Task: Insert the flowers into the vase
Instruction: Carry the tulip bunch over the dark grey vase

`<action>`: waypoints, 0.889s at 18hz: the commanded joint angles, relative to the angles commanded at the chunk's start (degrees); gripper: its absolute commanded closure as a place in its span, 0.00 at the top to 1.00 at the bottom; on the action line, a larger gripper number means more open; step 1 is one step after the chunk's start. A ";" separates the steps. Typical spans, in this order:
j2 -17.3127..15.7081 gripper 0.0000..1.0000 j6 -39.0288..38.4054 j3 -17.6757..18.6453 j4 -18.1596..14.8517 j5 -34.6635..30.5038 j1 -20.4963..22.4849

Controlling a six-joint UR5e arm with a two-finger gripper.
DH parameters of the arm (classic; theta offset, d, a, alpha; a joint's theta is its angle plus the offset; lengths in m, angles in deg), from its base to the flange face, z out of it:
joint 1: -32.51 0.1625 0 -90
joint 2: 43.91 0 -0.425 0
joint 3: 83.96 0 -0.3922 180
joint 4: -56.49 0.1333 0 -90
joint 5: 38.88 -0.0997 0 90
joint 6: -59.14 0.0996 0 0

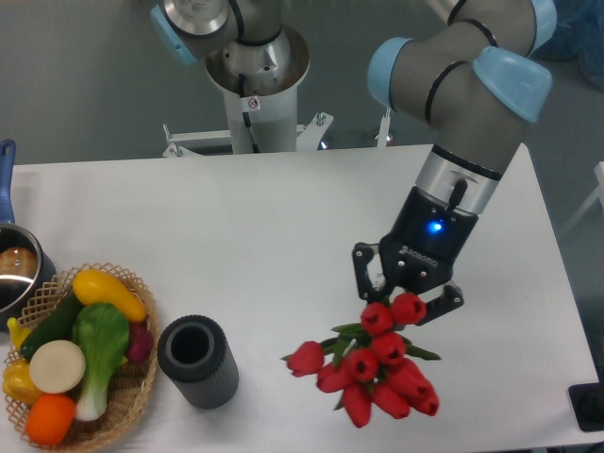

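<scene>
Closest to me, the flowers [373, 363] hang in the air over the front of the white counter [283, 226], red heads drooping low and toward the front edge, green stems running up into the gripper [401, 300]. Its jaws look closed around the stems, with the top buds crowding right against them, so I can't see how much stem they have. I make out about nine buds in the one bunch, one of them sticking out alone on the left; a few overlap, so the count is rough.

To the left stands the vase [198, 361], one dark ribbed cylinder, upright with its mouth open, well apart from the bunch. Just beside it is a single wicker basket [127, 396] holding toy produce [80, 349]; I count about seven pieces, though some are tucked under others.

As I read it, the step in hand is carrying the bunch across to the vase. To do it well, I think the arm [462, 123] needs to turn the stems downward, since the buds lead at present, and centre them over the rim before lowering. The bunch spreads wider than the mouth, so a slow, straight descent would help avoid tipping the vase into the basket.

At the far left edge sits one pot [14, 264] with a blue handle, and behind the counter one robot base [255, 85].
</scene>
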 joint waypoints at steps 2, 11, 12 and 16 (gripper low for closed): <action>-0.35 0.00 -0.17 0.17 0.00 2.89 -0.88; -1.32 0.07 -1.49 2.73 7.90 14.59 -2.46; -1.41 0.07 -1.50 2.73 8.43 15.99 -2.81; -1.41 0.08 -1.67 2.73 8.61 21.79 -3.17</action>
